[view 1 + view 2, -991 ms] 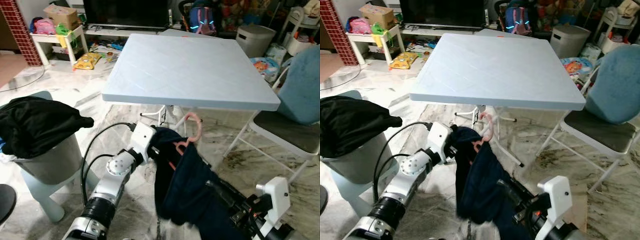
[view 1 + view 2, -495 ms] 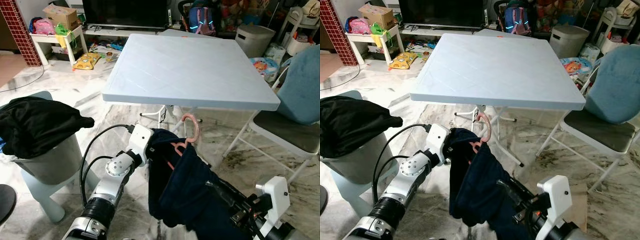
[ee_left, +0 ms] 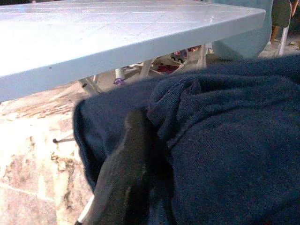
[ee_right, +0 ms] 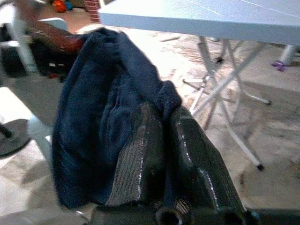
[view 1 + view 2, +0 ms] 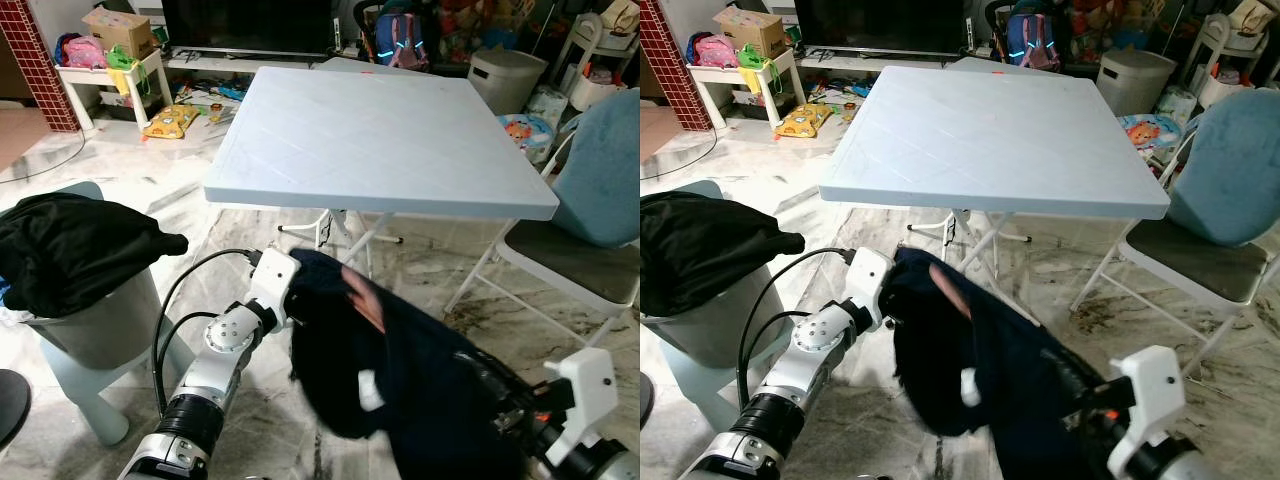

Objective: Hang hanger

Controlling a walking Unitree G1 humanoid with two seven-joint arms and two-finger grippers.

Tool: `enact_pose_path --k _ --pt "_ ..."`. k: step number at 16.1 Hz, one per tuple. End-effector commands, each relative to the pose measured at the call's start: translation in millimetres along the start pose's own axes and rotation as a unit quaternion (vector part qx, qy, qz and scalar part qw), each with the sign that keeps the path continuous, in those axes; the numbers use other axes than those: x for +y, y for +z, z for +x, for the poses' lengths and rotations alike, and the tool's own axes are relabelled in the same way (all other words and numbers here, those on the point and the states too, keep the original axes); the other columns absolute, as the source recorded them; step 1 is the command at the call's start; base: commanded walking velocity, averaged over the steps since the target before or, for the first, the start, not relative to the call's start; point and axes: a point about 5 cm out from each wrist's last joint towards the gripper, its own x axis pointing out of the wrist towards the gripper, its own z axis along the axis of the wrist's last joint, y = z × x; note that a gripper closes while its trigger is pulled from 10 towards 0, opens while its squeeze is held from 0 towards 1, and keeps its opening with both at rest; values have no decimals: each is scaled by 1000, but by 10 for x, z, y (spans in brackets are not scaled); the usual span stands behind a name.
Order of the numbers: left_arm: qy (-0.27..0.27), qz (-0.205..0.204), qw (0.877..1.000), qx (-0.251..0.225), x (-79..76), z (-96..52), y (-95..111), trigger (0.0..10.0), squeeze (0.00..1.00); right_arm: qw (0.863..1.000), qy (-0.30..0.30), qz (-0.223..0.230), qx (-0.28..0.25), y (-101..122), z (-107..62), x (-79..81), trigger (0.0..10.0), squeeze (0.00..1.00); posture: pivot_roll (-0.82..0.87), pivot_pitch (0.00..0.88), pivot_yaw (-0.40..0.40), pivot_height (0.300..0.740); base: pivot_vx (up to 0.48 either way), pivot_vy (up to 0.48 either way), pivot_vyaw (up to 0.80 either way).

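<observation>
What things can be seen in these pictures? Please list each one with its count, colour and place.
garment: one, dark navy, held between both grippers, below the table's near edge
hanger: one, pink, blurred, partly showing on the garment
folding table: one, light blue, ahead of the robot
bin: one, grey, on the robot's left
clothes: one pile, black, on the bin
chair: one, with blue cushion, right of the table
television: one, black, far behind the table
left gripper: black fingers in the garment
right gripper: black fingers closed on the garment
</observation>
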Motion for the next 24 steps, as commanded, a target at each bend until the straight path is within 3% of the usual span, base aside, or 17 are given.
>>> enact_pose_path --k 1,11,14,16,18,19,20,22,24 --pt "6 1 1000 -7 26 19 50 0 0 999 -21 -21 -19 90 -16 -82 10000 0 -13 0 -35 740 0 0 0" --pt "4 -6 1000 -6 -3 24 34 0 0 998 -35 -28 -31 102 55 -94 10000 0 -14 0 -36 740 0 0 0" --pt "5 -15 1000 -5 -6 25 27 0 0 1000 7 -19 -5 37 54 14 10000 0 -14 0 -36 740 0 0 0" --pt "5 -28 1000 -3 -13 30 25 0 0 998 32 -34 39 -85 47 67 10000 0 -14 0 -35 740 0 0 0" --pt "6 -33 999 -3 -12 32 24 0 0 997 38 -48 50 -119 65 73 10000 0 -12 0 -34 740 0 0 0" --pt "6 -34 999 -3 -12 33 25 0 0 998 35 -42 44 -112 77 73 10000 263 -12 0 -34 740 0 0 0" --pt "6 -39 999 -4 -18 38 31 0 0 997 46 -40 48 -128 93 100 10000 1000 -9 0 -35 740 0 0 0" --pt "5 -46 999 -4 -26 42 33 0 0 996 43 -54 56 -162 116 103 10000 1000 -9 0 -35 740 0 0 0" --pt "2 -60 998 -2 -43 46 29 0 0 992 23 -99 71 -209 160 69 10000 1000 -11 0 -35 740 0 0 0"
